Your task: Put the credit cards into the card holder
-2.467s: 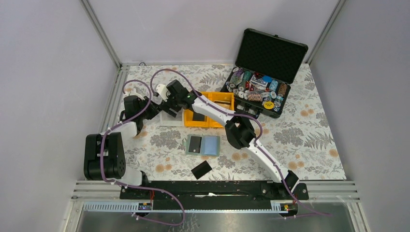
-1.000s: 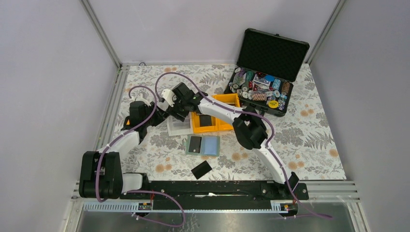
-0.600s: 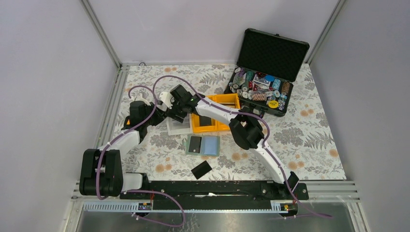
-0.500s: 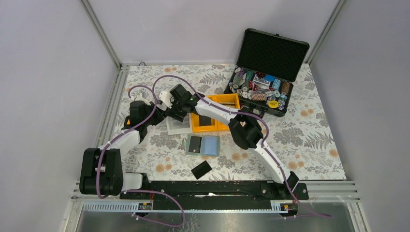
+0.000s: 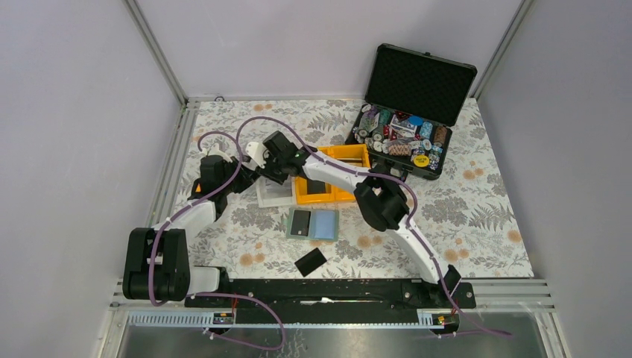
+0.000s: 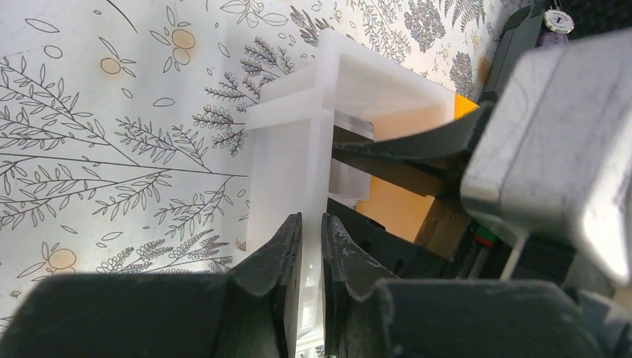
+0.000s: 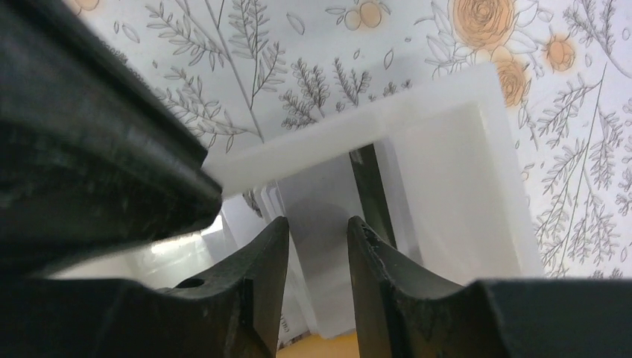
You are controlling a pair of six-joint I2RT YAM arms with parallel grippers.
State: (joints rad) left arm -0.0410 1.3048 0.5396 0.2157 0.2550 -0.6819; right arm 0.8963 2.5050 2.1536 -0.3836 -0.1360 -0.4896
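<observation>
The sage-green card holder (image 5: 312, 224) lies open mid-table, a black credit card (image 5: 300, 222) on its left pocket. Another black card (image 5: 310, 262) lies loose on the table nearer the arms, and one lies in the yellow bin (image 5: 316, 186). My left gripper (image 6: 311, 218) is shut on a wall of the white bin (image 6: 343, 74). My right gripper (image 7: 317, 224) reaches down into that white bin (image 7: 447, 186), its jaws partly apart astride pale cards (image 7: 317, 190) standing on edge. A dark card (image 7: 369, 186) stands just beyond them. From above, both grippers (image 5: 261, 176) meet at the bin.
A yellow bin (image 5: 350, 155) adjoins the white bin (image 5: 274, 195) on the right. An open black case (image 5: 421, 82) with poker chips (image 5: 399, 140) stands at the back right. Metal rails border the left edge (image 5: 170, 160) and the near edge.
My right gripper's jaws have narrowed inside the white bin. My left gripper closed onto the bin wall a second ago and has held since. Both arms have shifted a few centimetres toward the near right.
</observation>
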